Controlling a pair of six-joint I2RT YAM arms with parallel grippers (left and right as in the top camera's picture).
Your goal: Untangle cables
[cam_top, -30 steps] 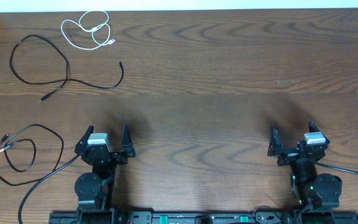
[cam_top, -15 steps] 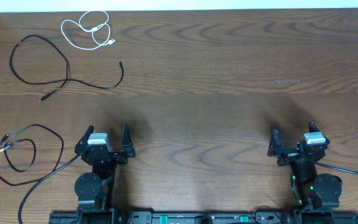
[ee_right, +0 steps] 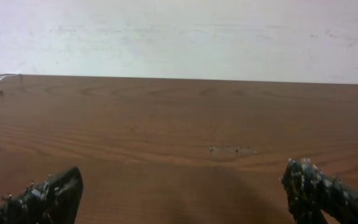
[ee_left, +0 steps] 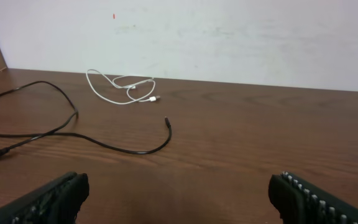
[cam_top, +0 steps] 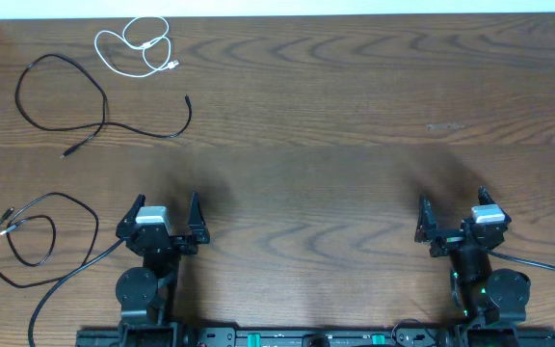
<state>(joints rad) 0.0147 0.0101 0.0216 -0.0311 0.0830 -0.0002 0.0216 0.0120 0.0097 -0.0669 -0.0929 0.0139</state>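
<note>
Wood tbl (cam_top: 355,116): white cable (cam_top: 145,45) far L; black cable (cam_top: 104,126) beside; 2nd black cable (cam_top: 96,231) near L.

A dark wood-grain table (cam_top: 355,116) fills the view; a pale, scuffed wall (ee_left: 229,37) borders it at 12 o'clock.

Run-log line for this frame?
left gripper open, empty | right gripper open, empty | white cable, far black cable, near black cable: lying apart

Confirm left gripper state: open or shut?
Open. On the left gripper the fingers sit far apart at both edges of its wrist view, only table between them.
</note>
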